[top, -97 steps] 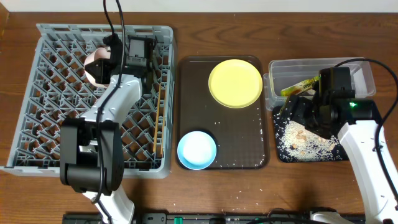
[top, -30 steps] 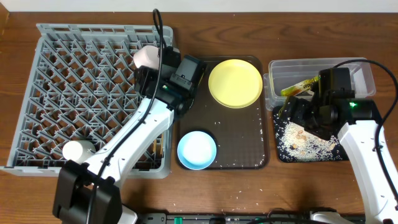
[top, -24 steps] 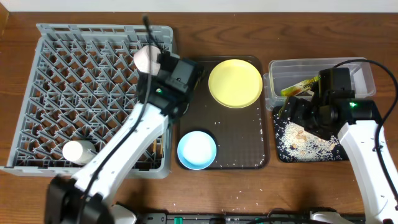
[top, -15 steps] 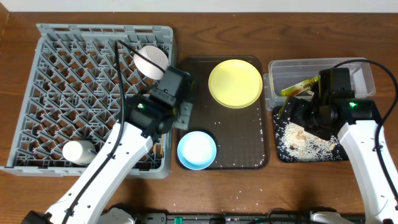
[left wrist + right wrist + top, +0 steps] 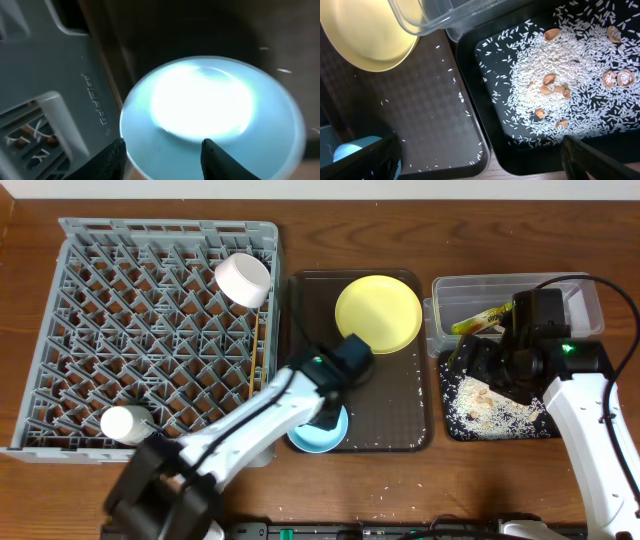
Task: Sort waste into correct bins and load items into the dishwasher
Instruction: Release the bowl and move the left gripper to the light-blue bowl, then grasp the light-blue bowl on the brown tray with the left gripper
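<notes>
The light-blue bowl (image 5: 312, 432) sits at the front left of the dark-brown serving tray (image 5: 400, 410). My left gripper (image 5: 328, 410) is open just above the bowl (image 5: 210, 112). In the left wrist view the fingers (image 5: 167, 156) straddle its near rim, one outside and one over the inside. The yellow plate (image 5: 378, 313) lies at the tray's back. The small white bowl (image 5: 243, 278) rests tilted in the grey dish rack (image 5: 100, 250). Chopsticks (image 5: 254, 375) lie along the rack's right side. My right gripper (image 5: 470, 365) is open and empty above the black tray (image 5: 492, 145) of rice crumbs (image 5: 570, 85). The snack wrapper (image 5: 480, 318) lies in the clear tub (image 5: 580, 295). No tissue shows.
A white cup-like object (image 5: 124, 423) lies at the rack's front left. Loose rice grains are scattered on the brown tray (image 5: 445, 115) and on the table's front edge (image 5: 385, 515). Brown shell-like bits (image 5: 552, 85) lie among the rice. Cables hang over both arms.
My left arm let go of the small white bowl in the rack's back right corner and swung right and forward to the light-blue bowl. The right arm has not moved.
</notes>
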You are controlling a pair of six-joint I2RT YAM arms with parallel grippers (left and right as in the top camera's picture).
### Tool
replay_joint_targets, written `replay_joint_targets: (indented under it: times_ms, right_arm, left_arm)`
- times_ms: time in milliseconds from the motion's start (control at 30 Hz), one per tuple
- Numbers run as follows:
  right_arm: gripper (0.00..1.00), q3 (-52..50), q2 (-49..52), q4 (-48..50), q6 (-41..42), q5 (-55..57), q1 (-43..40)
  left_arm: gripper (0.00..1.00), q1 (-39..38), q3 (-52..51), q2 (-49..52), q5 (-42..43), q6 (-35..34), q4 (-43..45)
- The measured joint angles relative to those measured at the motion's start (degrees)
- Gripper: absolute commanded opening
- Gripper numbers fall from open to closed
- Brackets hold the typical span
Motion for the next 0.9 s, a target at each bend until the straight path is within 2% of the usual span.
replay_joint_targets:
  times_ms: [333,433,567,633,767,900]
  right_arm:
    - [0.99,0.00,0.00,0.00,0.00,0.00,0.00]
    - [0.99,0.00,0.00,0.17,0.00,0.00,0.00]
    - [0.99,0.00,0.00,0.24,0.00,0.00,0.00]
    - [0.99,0.00,0.00,0.17,0.00,-0.02,0.00]
    - [0.99,0.00,0.00,0.13,0.00,-0.20,0.00]
    - [0.99,0.00,0.00,0.15,0.00,-0.20,0.00]
  left_arm:
    - [0.46,-0.52,-0.07,10.47,-3.98,-4.48,0.96]
    - [0.45,-0.48,-0.15,10.49,-0.55,-4.57,5.64]
    - [0.46,-0.98,-0.17,10.49,10.05,-3.02,15.74]
    - [0.46,-1.57,-0.15,10.49,13.60,-2.05,17.66]
    - [0.46,-1.81,0.24,10.43,17.53,-0.70,13.16]
    - [0.46,0.74,0.79,9.03,18.01,-0.46,9.11]
